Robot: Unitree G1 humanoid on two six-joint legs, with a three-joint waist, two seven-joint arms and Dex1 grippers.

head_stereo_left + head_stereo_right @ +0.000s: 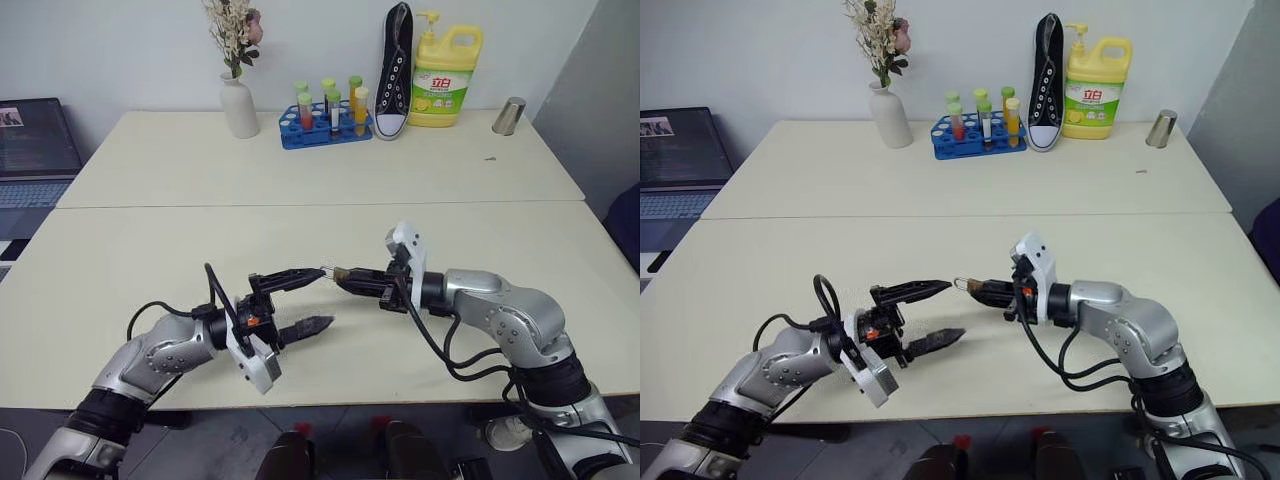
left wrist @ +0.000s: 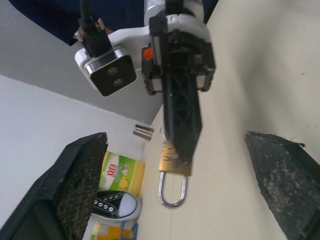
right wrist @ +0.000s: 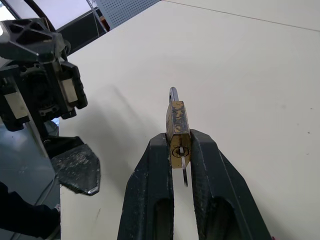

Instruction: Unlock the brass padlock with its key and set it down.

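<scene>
The brass padlock is pinched by its body between the fingers of my right gripper, which is shut on it a little above the table. Its silver shackle points away from the wrist, toward my left gripper. The key sticks out of the keyhole on the wrist side, between the two fingers. My left gripper stands wide open right in front of the padlock, one finger above it and one below, touching nothing. In the left wrist view the padlock hangs from the right gripper's tips, and I cannot tell whether the shackle is released.
Along the far table edge stand a white vase, a blue test-tube rack, a black shoe, a yellow detergent bottle and a metal cup. A laptop sits at the far left. A seam joins the two tables.
</scene>
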